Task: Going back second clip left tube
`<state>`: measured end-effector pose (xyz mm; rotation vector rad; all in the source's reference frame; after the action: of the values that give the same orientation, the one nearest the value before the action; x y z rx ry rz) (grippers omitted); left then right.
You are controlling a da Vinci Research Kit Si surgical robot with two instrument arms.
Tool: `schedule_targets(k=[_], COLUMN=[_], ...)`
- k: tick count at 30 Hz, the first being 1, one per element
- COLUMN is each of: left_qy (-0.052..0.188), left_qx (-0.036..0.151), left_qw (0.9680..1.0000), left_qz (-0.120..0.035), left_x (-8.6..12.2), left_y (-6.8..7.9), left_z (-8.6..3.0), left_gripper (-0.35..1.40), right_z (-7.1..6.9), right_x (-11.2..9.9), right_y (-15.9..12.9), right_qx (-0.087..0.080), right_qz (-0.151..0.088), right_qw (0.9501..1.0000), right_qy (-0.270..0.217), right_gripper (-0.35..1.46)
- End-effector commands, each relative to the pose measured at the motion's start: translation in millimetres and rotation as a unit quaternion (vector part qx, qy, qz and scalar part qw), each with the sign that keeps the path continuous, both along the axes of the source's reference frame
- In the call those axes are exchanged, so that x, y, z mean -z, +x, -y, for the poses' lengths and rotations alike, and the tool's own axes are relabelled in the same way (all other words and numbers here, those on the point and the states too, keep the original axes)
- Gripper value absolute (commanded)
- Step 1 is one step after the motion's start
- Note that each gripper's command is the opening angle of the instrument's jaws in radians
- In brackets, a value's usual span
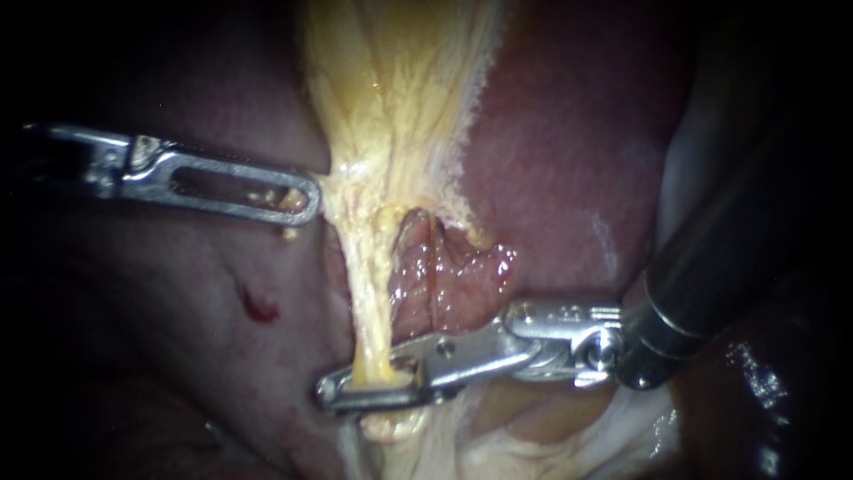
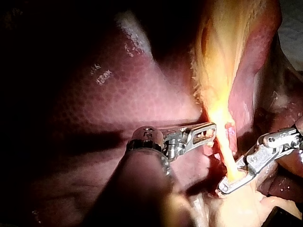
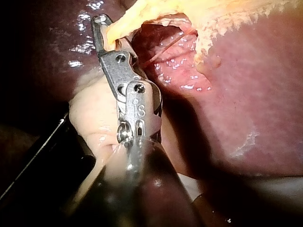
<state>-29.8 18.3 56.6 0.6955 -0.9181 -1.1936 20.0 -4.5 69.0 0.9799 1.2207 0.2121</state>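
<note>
Maroon liver (image 1: 569, 133) fills the scene from left to right, glossy in the middle and dark toward the edges. Over it, from the far middle, a sheet of yellow fibrous tissue (image 1: 400, 89) fans toward me. It narrows into one pale strand, the left tube (image 1: 369, 302), with a wet pink patch (image 1: 444, 276) just to its right.

My right instrument (image 1: 333, 396) enters from the near right, a thick dark shaft ending in bright metal. Its jaws are closed on the left tube from both sides at the strand's near end, with only the tube's width between them.

My left instrument (image 1: 302, 197) reaches in from the left. Its slotted metal tip lies against the left edge of the yellow tissue, farther off than the right one. Whether it has hold of that edge I cannot tell.

A small red spot (image 1: 260, 307) marks the liver to the left of the tube.

To back out well, I judge the right jaws should open fully first. They should then withdraw rightward along the shaft's own line, so that nothing drags or twists the tube, while the left instrument holds steady.

No clip can be made out, because the jaws and yellow tissue cover that spot. The far right is lost in shadow.
</note>
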Motion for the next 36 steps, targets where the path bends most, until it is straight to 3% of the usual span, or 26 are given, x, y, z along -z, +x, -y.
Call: schedule_targets(k=[1,13,14,17,21,29,32,36], left_qy=[0.000,0.000,-0.001,-0.001,-0.001,-0.001,-0.001,-0.001], left_qx=[0.000,0.000,0.000,0.000,0.000,0.000,0.000,0.000], left_qw=[1.0000,1.0000,1.0000,1.0000,1.0000,1.0000,1.0000,1.0000], left_qz=[0.000,0.000,0.000,0.000,0.000,0.000,0.000,0.000], left_x=[0.0,-0.1,-0.1,-0.1,-0.1,-0.1,-0.1,-0.1], left_y=[0.0,0.0,0.0,0.0,0.0,0.0,0.0,0.0], left_z=[0.0,0.1,0.1,0.1,0.1,0.1,0.1,0.1], left_gripper=[-0.35,-0.35,-0.35,-0.35,-0.35,-0.35,-0.35,-0.35], right_z=[0.0,0.0,0.0,-0.1,-0.2,-0.8,-1.7,-2.9], right_x=[0.0,0.1,0.1,0.1,0.0,-0.7,-1.6,-2.8], right_y=[0.1,0.1,0.1,0.3,0.9,1.5,1.7,1.0], right_qx=[0.000,0.000,0.000,-0.022,-0.046,-0.073,-0.098,-0.114], right_qz=[0.000,0.000,-0.009,-0.026,-0.015,-0.031,-0.024,-0.020], right_qw=[1.0000,1.0000,0.9999,0.9993,0.9986,0.9951,0.9910,0.9873], right_qy=[0.000,0.000,-0.012,-0.017,-0.023,-0.059,-0.089,-0.108], right_gripper=[-0.35,-0.35,-0.32,0.01,0.38,0.47,0.50,0.50])
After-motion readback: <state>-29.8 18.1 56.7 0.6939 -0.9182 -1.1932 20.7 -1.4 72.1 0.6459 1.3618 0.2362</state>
